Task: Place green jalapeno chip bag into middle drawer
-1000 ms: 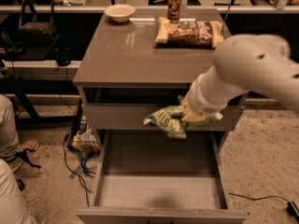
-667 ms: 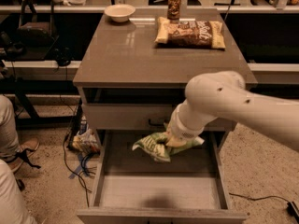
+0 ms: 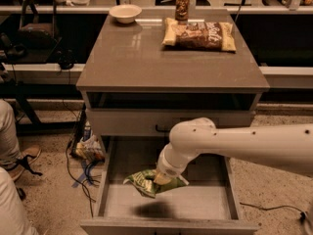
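Note:
The green jalapeno chip bag (image 3: 146, 181), a small crinkly light-green foil bag, hangs inside the open middle drawer (image 3: 110, 202), a little above its bare grey floor, with its shadow below it. My gripper (image 3: 162, 178) reaches down from the white arm (image 3: 244, 143) that comes in from the right. It is shut on the bag's right part. The fingers are mostly hidden by the wrist and the bag.
On the cabinet top (image 3: 132, 58) lie a brown-and-yellow chip bag (image 3: 200, 35), a can (image 3: 182, 4) and a white bowl (image 3: 125, 12). The drawer front above (image 3: 127, 124) bears a small black handle. A person's legs (image 3: 10, 146) and cables (image 3: 85, 165) are at the left.
The arm has moved down and left with the bag, from in front of the upper drawer front into the open middle drawer, close to its floor.

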`<action>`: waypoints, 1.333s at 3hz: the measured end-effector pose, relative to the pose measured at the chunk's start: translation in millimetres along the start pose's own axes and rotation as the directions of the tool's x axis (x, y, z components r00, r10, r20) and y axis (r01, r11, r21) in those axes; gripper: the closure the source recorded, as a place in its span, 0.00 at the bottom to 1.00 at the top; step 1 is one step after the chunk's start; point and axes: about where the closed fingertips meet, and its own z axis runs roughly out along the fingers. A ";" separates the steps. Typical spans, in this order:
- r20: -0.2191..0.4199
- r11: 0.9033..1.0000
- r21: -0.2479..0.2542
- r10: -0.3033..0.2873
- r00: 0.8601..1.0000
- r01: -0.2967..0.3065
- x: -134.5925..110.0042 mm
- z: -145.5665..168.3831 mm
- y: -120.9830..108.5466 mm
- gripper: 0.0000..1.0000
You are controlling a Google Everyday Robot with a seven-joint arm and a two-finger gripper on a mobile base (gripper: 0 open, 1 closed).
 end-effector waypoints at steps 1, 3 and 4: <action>0.030 0.993 0.027 0.114 0.993 -0.114 -3.0 50.8 -6.7 0.82; 0.133 0.950 0.101 0.282 0.950 -0.296 -1.3 89.2 -31.4 0.36; 0.188 0.933 0.104 0.323 0.928 -0.345 0.0 96.4 -37.9 0.05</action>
